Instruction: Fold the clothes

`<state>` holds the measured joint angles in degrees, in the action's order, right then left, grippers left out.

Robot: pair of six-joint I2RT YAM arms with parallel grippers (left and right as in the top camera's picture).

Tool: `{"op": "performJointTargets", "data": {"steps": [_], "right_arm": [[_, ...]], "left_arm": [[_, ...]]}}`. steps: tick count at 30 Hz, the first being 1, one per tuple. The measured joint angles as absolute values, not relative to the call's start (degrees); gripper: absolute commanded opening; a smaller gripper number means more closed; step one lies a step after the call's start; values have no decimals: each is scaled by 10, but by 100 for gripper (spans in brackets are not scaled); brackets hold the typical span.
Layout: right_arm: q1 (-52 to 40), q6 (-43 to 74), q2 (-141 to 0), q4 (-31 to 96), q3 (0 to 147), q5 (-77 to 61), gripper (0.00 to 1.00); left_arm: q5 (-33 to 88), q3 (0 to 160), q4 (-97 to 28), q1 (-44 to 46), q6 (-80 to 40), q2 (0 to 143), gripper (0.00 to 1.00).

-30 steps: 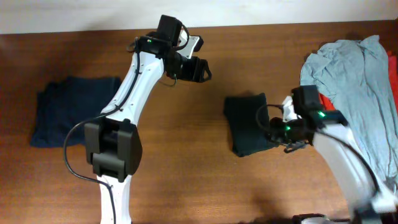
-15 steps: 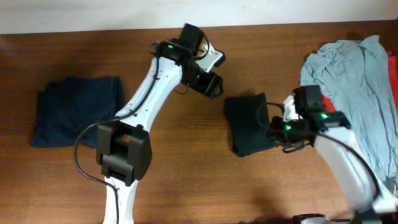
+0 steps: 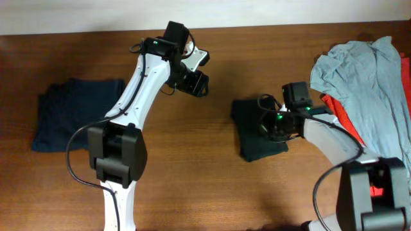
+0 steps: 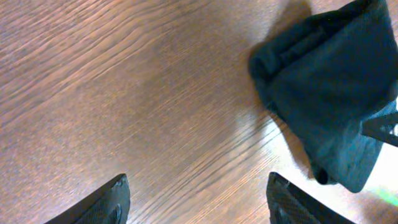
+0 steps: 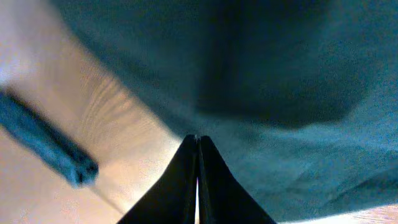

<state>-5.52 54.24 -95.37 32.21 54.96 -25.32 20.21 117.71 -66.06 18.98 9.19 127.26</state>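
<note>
Lying as a compact folded bundle on the wooden table (image 3: 212,186), the black T-shirt (image 3: 250,131) has its long axis running from the table's far edge toward the near edge, tilted a little. Its white logo is not visible.

At the T-shirt's right edge, about midway along that long side, sits the right pincer (image 3: 271,126). Its fingers (image 5: 180,180) are clenched with the tips pressed together against the dark cloth. Whether a layer of fabric is caught between them cannot be told from the wrist view.

Beyond the T-shirt's far-left corner, and apart from it, hangs the left pincer (image 3: 192,82). It is released, with its fingers spread wide over bare wood, and the bundle lies ahead and to one side in its own view.

The right arm is therefore much the nearer. Any further fold across the short width would likely start from that right edge.

Right of the T-shirt is a light grey shirt (image 3: 366,83) over a red one (image 3: 334,109), and well to its left is a navy garment (image 3: 77,112).
</note>
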Motion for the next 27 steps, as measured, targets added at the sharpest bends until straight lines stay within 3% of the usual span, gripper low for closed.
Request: {"op": "performJointTargets", "data": {"steps": [9, 17, 27], "right_arm": [[-64, 615, -1040, 256, 562, -223, 4], [-120, 439, -1066, 225, 591, -191, 4], [-184, 239, -1074, 340, 646, -72, 4]], "left_arm": [[201, 1177, -675, 156, 92, 1273, 68], [199, 1177, -699, 126, 90, 1273, 64], [199, 1177, -729, 78, 90, 1267, 71]]}}
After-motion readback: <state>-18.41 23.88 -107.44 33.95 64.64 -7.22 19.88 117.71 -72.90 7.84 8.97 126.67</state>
